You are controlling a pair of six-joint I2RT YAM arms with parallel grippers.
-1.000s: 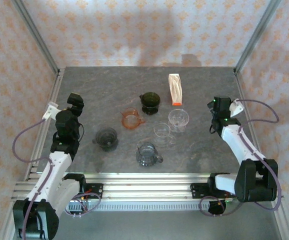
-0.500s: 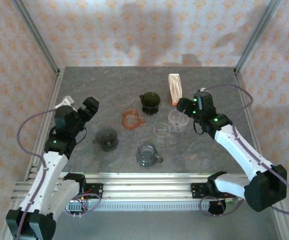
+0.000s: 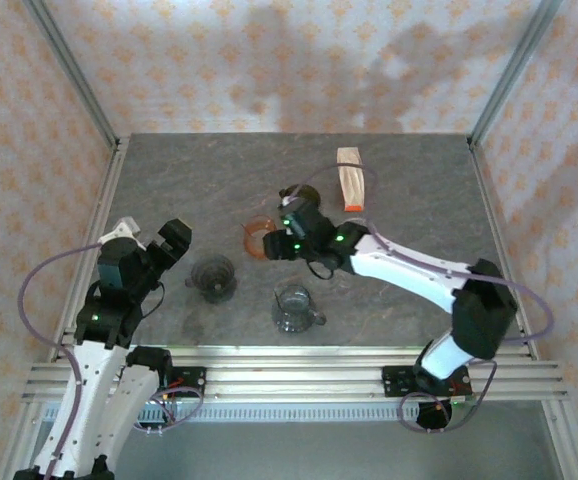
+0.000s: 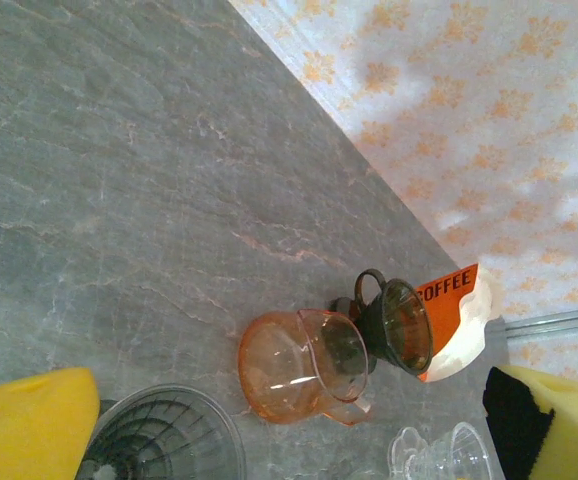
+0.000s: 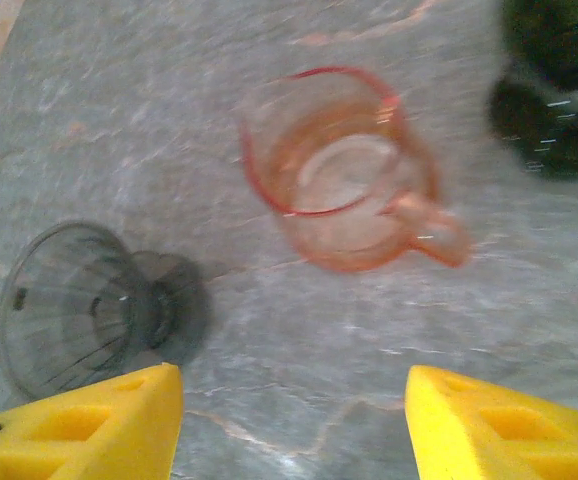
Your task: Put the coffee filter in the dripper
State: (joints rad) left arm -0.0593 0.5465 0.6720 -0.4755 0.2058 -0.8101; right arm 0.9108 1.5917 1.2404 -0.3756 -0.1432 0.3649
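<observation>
Right gripper (image 5: 294,410) swung across, jaws part-open and empty just short of the orange dripper (image 5: 337,185); left gripper (image 3: 174,238) gapes empty; guess a dripper needs grabbing next.

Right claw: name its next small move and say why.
Probably ease the right claw forward and down onto the orange dripper, to take its rim or handle. In the right wrist view the dripper sits just ahead, roughly in line with the gap between the parted, empty fingers. The filter pack stands untouched at the far side.

Grey table (image 3: 189,180) bears an orange dripper (image 4: 304,365), smoky dripper (image 3: 212,277), filter pack (image 3: 350,180).
</observation>
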